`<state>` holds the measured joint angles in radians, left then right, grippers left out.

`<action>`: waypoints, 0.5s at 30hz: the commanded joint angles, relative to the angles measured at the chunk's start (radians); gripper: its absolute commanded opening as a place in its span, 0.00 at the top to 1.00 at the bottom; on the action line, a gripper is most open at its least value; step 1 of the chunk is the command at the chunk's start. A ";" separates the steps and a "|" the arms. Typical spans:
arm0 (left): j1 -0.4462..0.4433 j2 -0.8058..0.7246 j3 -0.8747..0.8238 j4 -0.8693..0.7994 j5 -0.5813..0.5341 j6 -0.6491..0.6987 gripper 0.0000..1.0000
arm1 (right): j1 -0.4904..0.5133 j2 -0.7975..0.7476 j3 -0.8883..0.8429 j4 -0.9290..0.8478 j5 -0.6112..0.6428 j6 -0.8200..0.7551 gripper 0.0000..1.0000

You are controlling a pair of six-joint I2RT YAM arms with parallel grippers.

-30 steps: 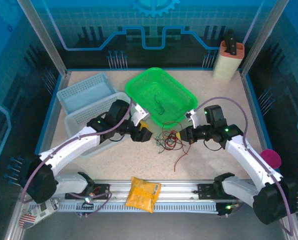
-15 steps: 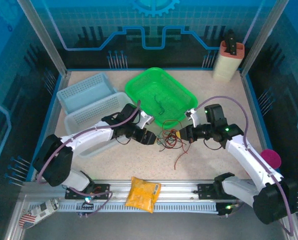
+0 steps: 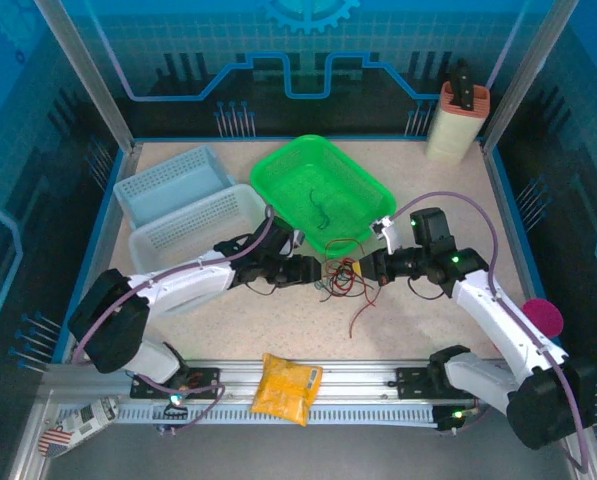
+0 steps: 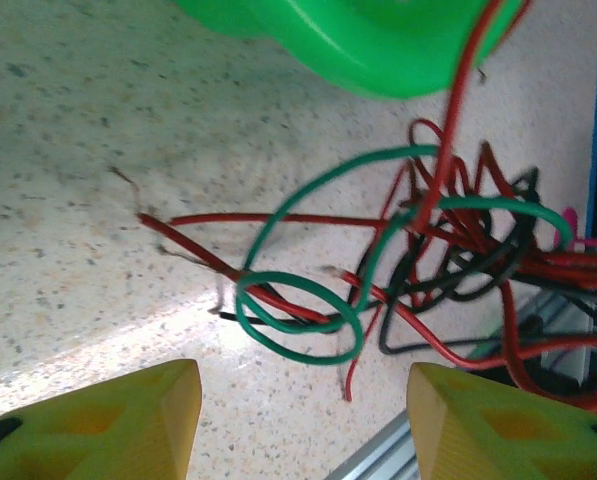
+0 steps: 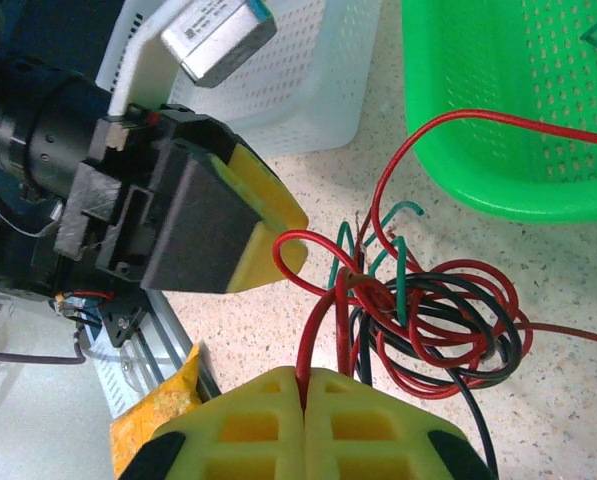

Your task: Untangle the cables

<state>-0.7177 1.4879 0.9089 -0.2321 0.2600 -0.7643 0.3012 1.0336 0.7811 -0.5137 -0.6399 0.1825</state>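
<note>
The cables (image 3: 340, 278) lay in a loose tangle on the desk (image 3: 428, 330), just in front of the near corner of the green basket (image 3: 363, 185) and between the two hands. Red, green and black strands were looped through one another. One red end trailed off toward the near edge of the desk. Another red strand arched up over the basket rim.

A single dark strand (image 3: 318, 207) lay apart, inside the green basket.

Left hand (image 3: 316, 272) — fingers spread, nothing between them. In the left wrist view its yellow fingertips (image 4: 108, 420) framed bare desk, with the tangle just beyond them; a green loop lay nearest. No contact with the wires could be seen.

Right hand (image 5: 303, 390) — yellow pads pressed together, pinching a red strand that ran straight into the seam between them. The bulk of the tangle sat just beyond its tips, resting on the desk. The left hand's yellow tip came close to the knot from the opposite side.

Two pale baskets (image 3: 193, 225) stood to the left of the green one, and the left arm reached across in front of them. A yellow packet (image 3: 286, 388) rested on the rail at the near edge.
</note>
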 commanded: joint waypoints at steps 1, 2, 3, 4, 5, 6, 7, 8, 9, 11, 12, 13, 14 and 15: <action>-0.017 0.001 0.021 -0.011 -0.077 -0.103 0.43 | 0.014 -0.026 0.015 0.023 -0.026 0.008 1.00; -0.020 0.006 0.021 0.005 -0.074 -0.112 0.42 | 0.014 -0.027 0.012 0.025 -0.029 0.010 1.00; -0.022 0.016 0.023 0.024 -0.068 -0.119 0.42 | 0.013 -0.027 0.012 0.027 -0.033 0.012 1.00; -0.025 0.027 0.027 0.033 -0.063 -0.121 0.42 | 0.013 -0.028 0.012 0.029 -0.034 0.012 1.00; -0.029 0.037 0.034 0.036 -0.062 -0.122 0.42 | 0.013 -0.029 0.012 0.029 -0.037 0.012 1.00; -0.033 0.047 0.040 0.044 -0.058 -0.119 0.42 | 0.014 -0.030 0.010 0.030 -0.039 0.012 1.00; -0.035 0.053 0.041 0.055 -0.058 -0.119 0.42 | 0.014 -0.030 0.010 0.029 -0.042 0.013 1.00; -0.038 0.057 0.041 0.069 -0.057 -0.122 0.42 | 0.013 -0.032 0.007 0.028 -0.045 0.010 1.00; -0.038 0.060 0.041 0.085 -0.051 -0.128 0.42 | 0.013 -0.031 0.008 0.026 -0.047 0.009 1.00; -0.039 0.070 0.044 0.105 -0.039 -0.135 0.42 | 0.013 -0.032 0.006 0.024 -0.050 0.008 1.00; -0.040 0.078 0.048 0.106 -0.039 -0.138 0.42 | 0.013 -0.033 0.006 0.027 -0.051 0.009 1.00; -0.040 0.082 0.049 0.108 -0.036 -0.141 0.43 | 0.014 -0.036 0.003 0.029 -0.053 0.009 1.00; -0.041 0.090 0.051 0.108 -0.038 -0.144 0.44 | 0.013 -0.037 0.001 0.030 -0.054 0.011 1.00; -0.041 0.096 0.054 0.106 -0.038 -0.143 0.46 | 0.013 -0.039 0.000 0.033 -0.056 0.012 1.00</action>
<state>-0.7494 1.5593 0.9279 -0.1509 0.2165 -0.8871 0.3012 1.0183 0.7807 -0.5037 -0.6632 0.1864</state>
